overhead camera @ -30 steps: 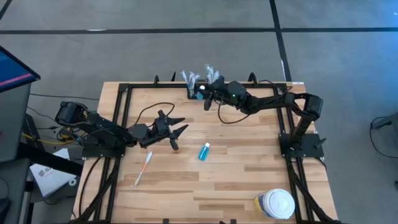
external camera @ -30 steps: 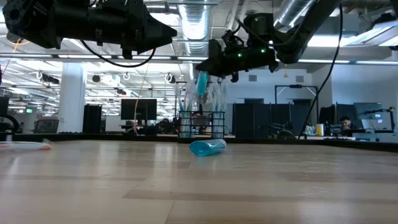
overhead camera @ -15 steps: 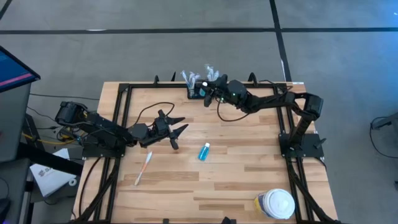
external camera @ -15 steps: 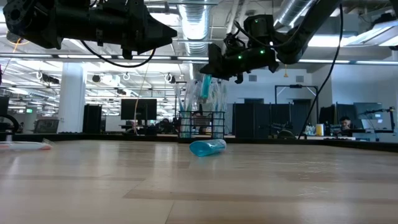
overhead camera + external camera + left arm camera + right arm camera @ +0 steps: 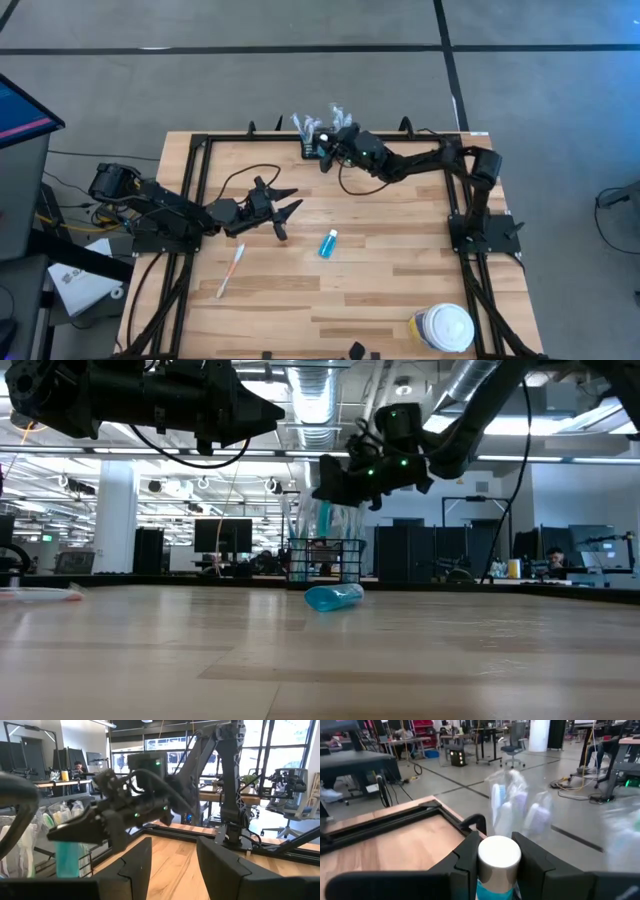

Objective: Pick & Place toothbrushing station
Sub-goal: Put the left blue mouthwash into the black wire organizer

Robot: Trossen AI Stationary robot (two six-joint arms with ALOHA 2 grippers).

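The toothbrushing station (image 5: pixel 312 150) is only partly hidden in the high view: its dark frame and the pale items in it show at the far edge of the table (image 5: pixel 380 290), under the right gripper (image 5: pixel 322 152). In the low view it reads more plainly as a black open-topped wire caddy (image 5: pixel 323 560) standing upright at the back, with pale wrapped items (image 5: pixel 318 120) rising out of it; what those items are is hard to make out.

The right arm reaches from its base on the table's right side across to the far middle, forearm roughly level, gripper hanging directly above the caddy. Its 2 fingers are closed around a teal bottle with a white cap (image 5: pixel 499 855), seen close in the right wrist view; the bottle's lower part is cut off there. In the low view the bottle (image 5: pixel 324 515) hangs just over the caddy's top; whether it touches cannot be told.

The left gripper (image 5: pixel 285 212) hovers above the table's left-middle with its fingers partly open and nothing between them.

A 2nd teal bottle (image 5: pixel 328 243) lies on its side mid-table, a toothbrush (image 5: pixel 232 268) lies near the left side, and a round white-lidded jar (image 5: pixel 443 327) stands at the near right corner.
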